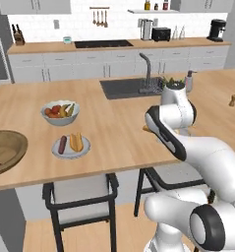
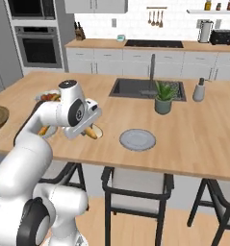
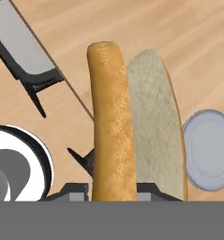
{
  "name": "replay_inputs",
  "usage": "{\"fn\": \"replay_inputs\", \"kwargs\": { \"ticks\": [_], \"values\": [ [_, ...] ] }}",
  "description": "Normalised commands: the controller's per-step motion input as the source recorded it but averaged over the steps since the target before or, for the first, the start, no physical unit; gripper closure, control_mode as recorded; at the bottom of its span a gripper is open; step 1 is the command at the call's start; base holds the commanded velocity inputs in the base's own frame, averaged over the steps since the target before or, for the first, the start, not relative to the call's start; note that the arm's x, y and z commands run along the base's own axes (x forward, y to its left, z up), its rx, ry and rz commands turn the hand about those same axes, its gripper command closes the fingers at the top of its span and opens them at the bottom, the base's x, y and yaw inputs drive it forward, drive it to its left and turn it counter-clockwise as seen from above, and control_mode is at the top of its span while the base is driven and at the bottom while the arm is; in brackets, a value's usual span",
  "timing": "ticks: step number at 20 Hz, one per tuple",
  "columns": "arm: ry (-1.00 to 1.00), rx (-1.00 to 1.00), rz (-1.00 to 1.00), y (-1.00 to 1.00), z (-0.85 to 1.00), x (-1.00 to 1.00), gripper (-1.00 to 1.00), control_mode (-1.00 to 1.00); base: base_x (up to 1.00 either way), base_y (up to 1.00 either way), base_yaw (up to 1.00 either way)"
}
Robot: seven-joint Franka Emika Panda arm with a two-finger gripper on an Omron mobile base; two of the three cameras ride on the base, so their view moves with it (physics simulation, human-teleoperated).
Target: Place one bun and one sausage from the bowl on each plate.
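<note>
The hand point(image 2: 87, 129) is closed on a bun point(image 3: 132, 126), which sticks out straight ahead of the fingers and is held above the worktop point(image 2: 193, 129). An empty plate point(image 2: 137, 139) lies on the worktop to the right of the bun. Another plate point(image 1: 71, 147), well apart, carries a sausage point(image 1: 63, 144) and a second bun point(image 1: 76, 141), near the wooden bowl point(image 1: 6, 150).
</note>
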Motion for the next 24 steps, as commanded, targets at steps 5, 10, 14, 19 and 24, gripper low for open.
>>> {"fn": "replay_inputs", "kwargs": {
  "ticks": [5, 10, 14, 19, 24],
  "values": [
    [0.00, 0.00, 0.00, 0.00, 0.00, 0.00, 1.00, 1.00, 0.27, -0.77, 0.00],
    [0.00, 0.00, 0.00, 0.00, 0.00, 0.00, 1.00, 1.00, 0.48, -0.42, 0.02],
    [0.00, 0.00, 0.00, 0.00, 0.00, 0.00, 1.00, 1.00, 0.44, -0.42, 0.02],
    [0.00, 0.00, 0.00, 0.00, 0.00, 0.00, 1.00, 1.00, 0.44, -0.32, 0.01],
    [0.00, 0.01, 0.00, -0.10, -0.11, 0.61, 1.00, -1.00, 0.11, -0.04, 0.00]
  ]
}}
